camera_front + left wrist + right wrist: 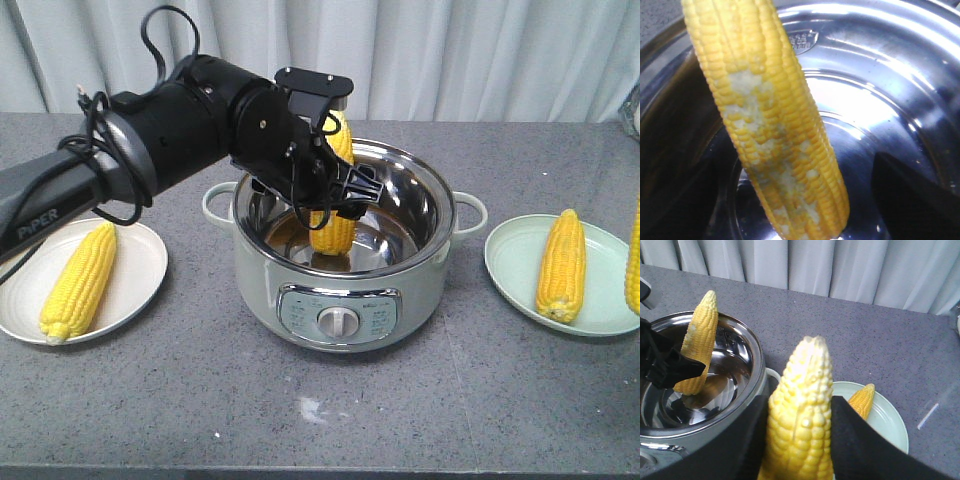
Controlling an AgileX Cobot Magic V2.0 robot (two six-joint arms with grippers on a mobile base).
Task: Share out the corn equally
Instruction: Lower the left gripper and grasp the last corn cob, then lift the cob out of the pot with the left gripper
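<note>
Left hand (338, 200) grips first cob (333, 233) inside the pot (400, 275) — right hand (800, 450), second cob (802, 400).

Grey table (450, 400), pot (340, 290), white plate (140, 262), green plate (515, 255)

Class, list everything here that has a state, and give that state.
pot, lidless
pot cob, nearly upright inside it
left gripper, shut on pot cob
right gripper, shut on held cob
left plate cob, lying flat
right plate cob, lying flat
</note>
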